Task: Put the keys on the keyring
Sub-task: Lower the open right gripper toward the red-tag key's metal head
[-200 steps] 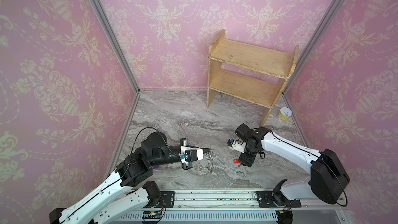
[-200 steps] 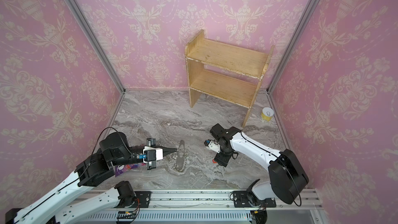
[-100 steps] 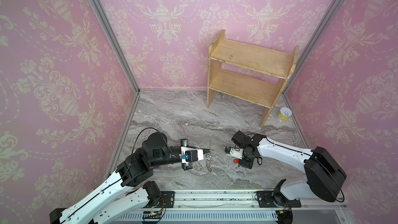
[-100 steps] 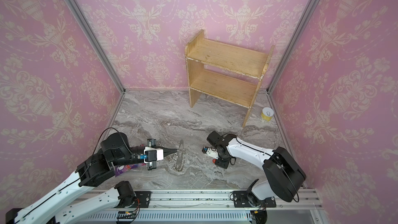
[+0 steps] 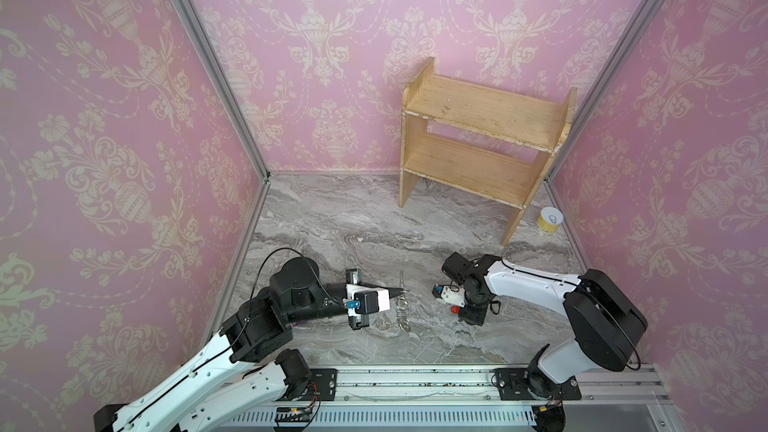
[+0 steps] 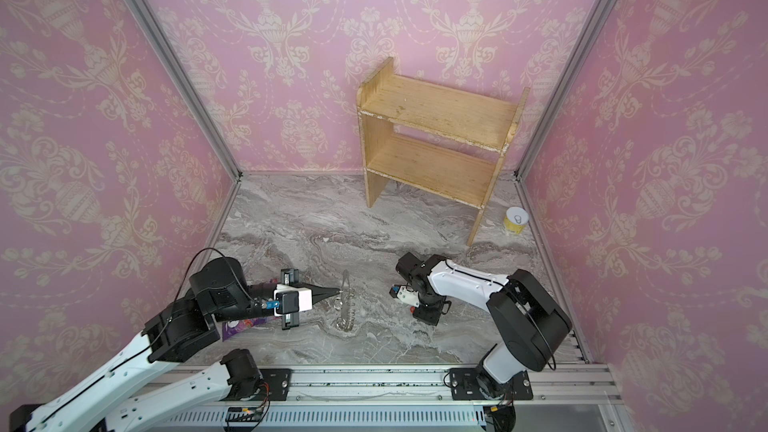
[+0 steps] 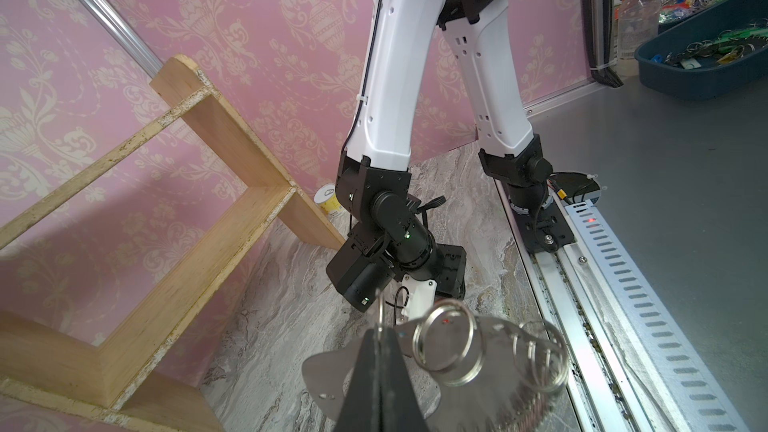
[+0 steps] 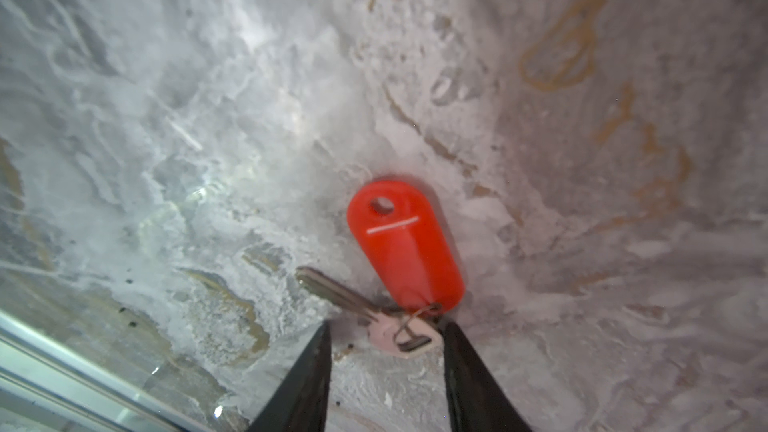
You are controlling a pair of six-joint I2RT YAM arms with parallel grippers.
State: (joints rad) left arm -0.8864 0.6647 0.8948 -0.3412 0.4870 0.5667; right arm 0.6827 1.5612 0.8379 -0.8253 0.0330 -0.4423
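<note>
1. Since the right claw [image 8: 386, 328] is down at the surface [image 8: 208, 118] with its jaws partly apart, the keys [image 8: 405, 251] sit right at its fingertips. The silver key's head lies between the two tips, with a gap showing on at least one side, so nothing is gripped yet.
2. From that head the red tag stretches straight away from the claw, its long axis roughly in line with the fingers. The key blade splays off at an angle. Both hang from one small wire loop in the gap, so my judgement is that closing across the head is the natural grip.
3. Farther over, in a top view, the left claw [image 5: 400, 292] is fully closed on the edge of the keyring [image 5: 402, 309], which stands on edge. Its split rings [image 7: 540, 367] fan out beyond the tip.
4. Bare surface separates keyring and keys, and the right arm is plainly the nearer to the keys.
5. At the back wall stand a wooden shelf [image 5: 478, 110] and a yellow can [image 5: 550, 220], well apart from both claws.
</note>
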